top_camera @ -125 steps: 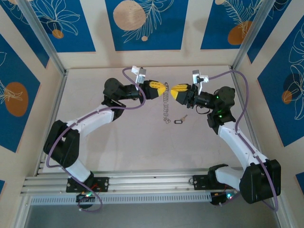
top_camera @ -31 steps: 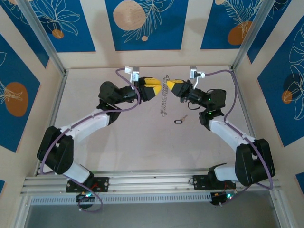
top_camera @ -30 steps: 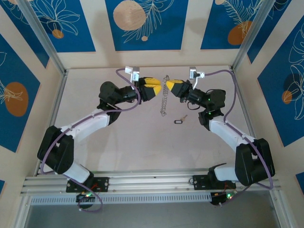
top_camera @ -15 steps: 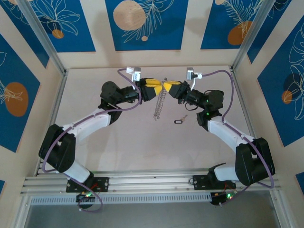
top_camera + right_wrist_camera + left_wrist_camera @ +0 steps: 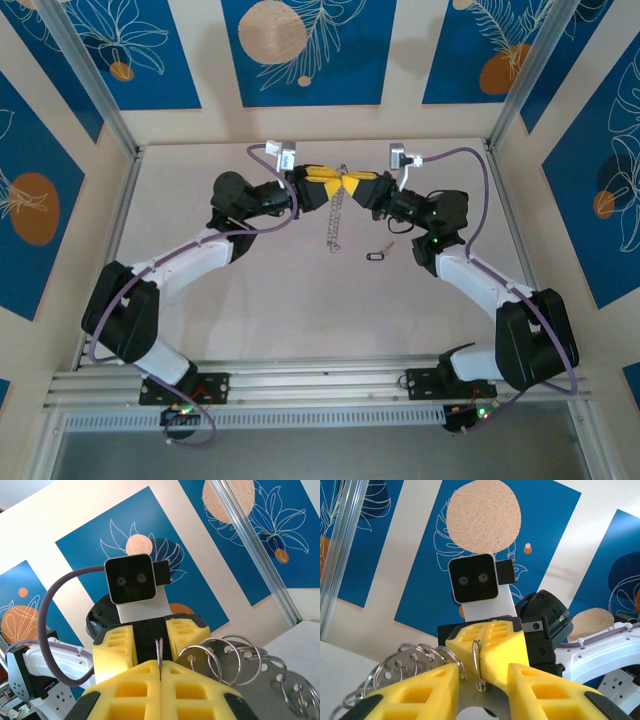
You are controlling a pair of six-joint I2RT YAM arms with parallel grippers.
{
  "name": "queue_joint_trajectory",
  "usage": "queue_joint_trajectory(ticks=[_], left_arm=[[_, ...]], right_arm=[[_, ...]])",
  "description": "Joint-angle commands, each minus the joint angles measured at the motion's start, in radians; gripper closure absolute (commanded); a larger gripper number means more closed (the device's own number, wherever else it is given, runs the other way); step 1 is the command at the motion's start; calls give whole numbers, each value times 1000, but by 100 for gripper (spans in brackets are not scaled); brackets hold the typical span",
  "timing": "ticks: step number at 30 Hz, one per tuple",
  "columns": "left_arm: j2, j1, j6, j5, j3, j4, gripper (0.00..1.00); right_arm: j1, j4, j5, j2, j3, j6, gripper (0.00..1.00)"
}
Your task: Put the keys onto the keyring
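- left gripper (image 5: 482, 680) and right gripper (image 5: 160, 672): bright yellow fingers, black bodies
- keyring (image 5: 335, 215), centre of the top view: silvery metal
- key (image 5: 377, 255), just right of centre: black tag
- wall panels (image 5: 300, 50) across the upper frame: deep blue, white line-drawn leaves, peach and orange discs
- table (image 5: 280, 300): pale pinkish beige
- cables (image 5: 455, 152): purple
- arm links (image 5: 190, 255): white and black
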Motion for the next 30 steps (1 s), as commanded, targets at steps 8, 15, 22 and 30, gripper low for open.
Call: queue_joint_trajectory(ticks=[8, 15, 22, 30], left_arm=[[11, 6, 10, -12, 37, 51, 82], [26, 4, -9, 11, 50, 74, 100], [20, 4, 22, 36, 56, 46, 100], [7, 8, 105, 108, 80, -78, 100]], right_arm=[[11, 45, 21, -4, 7, -3, 100], [14, 39, 15, -3, 10, -4, 100], [-19, -31, -6, -32, 17, -17, 81], [-144, -292, -81, -225, -21, -119, 61]])
